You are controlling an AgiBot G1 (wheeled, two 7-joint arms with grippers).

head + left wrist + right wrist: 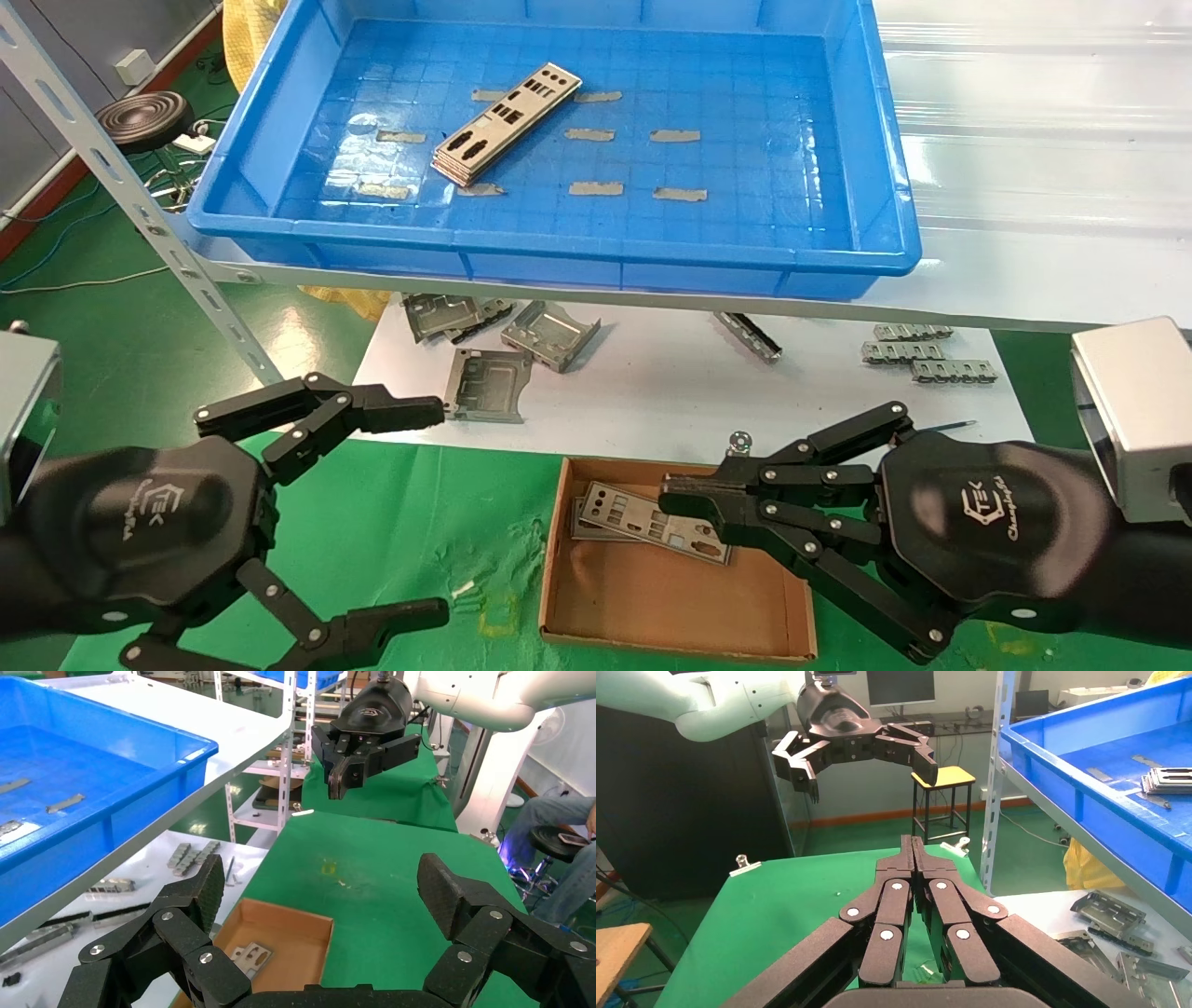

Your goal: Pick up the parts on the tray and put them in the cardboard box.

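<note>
A small stack of silver parts lies slanted in the left half of the blue tray on the upper shelf. It also shows in the right wrist view as the parts in the tray. Below, the cardboard box holds two plates, both visible in the box. My right gripper is shut and empty, fingertips pressed together, just over the box's plates. My left gripper hangs open left of the box, pads wide apart.
Grey tape strips dot the tray floor. Folded metal brackets and small clips lie on the white lower shelf behind the box. A slanted shelf post stands at the left. Green cloth covers the table.
</note>
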